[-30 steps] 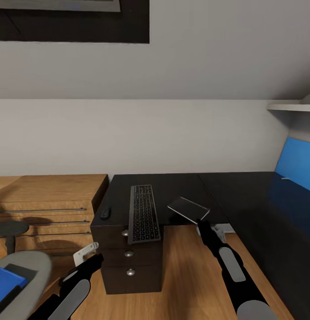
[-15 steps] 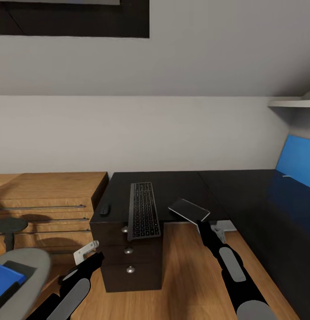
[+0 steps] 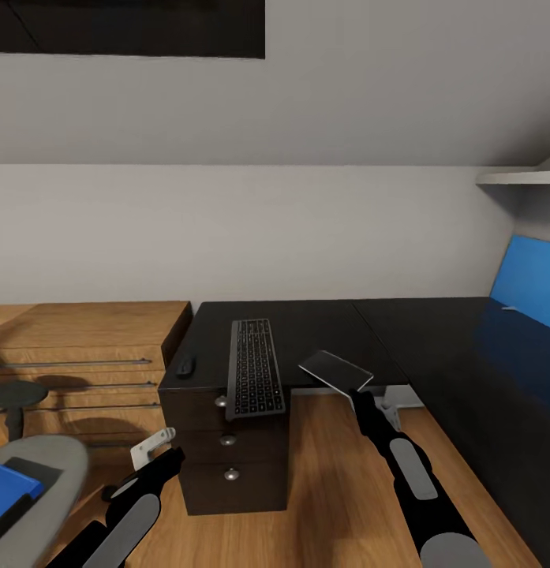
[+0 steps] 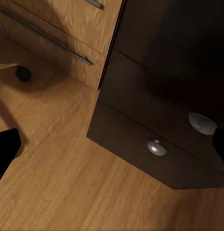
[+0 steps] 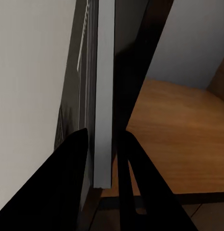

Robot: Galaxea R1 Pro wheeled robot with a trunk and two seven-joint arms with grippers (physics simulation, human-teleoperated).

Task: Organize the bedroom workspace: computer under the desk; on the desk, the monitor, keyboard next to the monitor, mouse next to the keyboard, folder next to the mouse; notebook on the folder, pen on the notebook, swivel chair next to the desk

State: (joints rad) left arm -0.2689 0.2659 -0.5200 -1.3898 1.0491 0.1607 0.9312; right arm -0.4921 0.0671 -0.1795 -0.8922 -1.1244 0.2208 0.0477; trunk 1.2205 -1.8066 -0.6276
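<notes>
Keyboard: the keyboard (image 3: 256, 378) lay on the desk (image 3: 322, 323) over the drawer unit (image 3: 227, 461), its near end jutting slightly past the desk's front edge; this step looked done.
Mouse: the mouse (image 3: 185, 365) rested on the desk near the keyboard's left side, close to the desk's left edge; also done, by the look of it.
Notebook: the notebook (image 3: 335, 371) was held tilted at the desk's front edge, right of the keyboard; whether it touched the top could not be told.
Right gripper: the right gripper (image 5: 104, 159) had its jaws clamped on the notebook's edge, one finger on each face.
Left gripper: the left gripper (image 3: 152, 447) hung low before the drawer unit; the wrist view showed a dark finger at each side with bare floor between, so the jaws stood apart, holding nothing.
Folder: the folder (image 3: 8, 487) lay on the swivel chair (image 3: 38, 481), well left of the desk, not yet moved.
Left to do: folder to the desk, notebook onto it, pen on top, chair beside the desk.
</notes>
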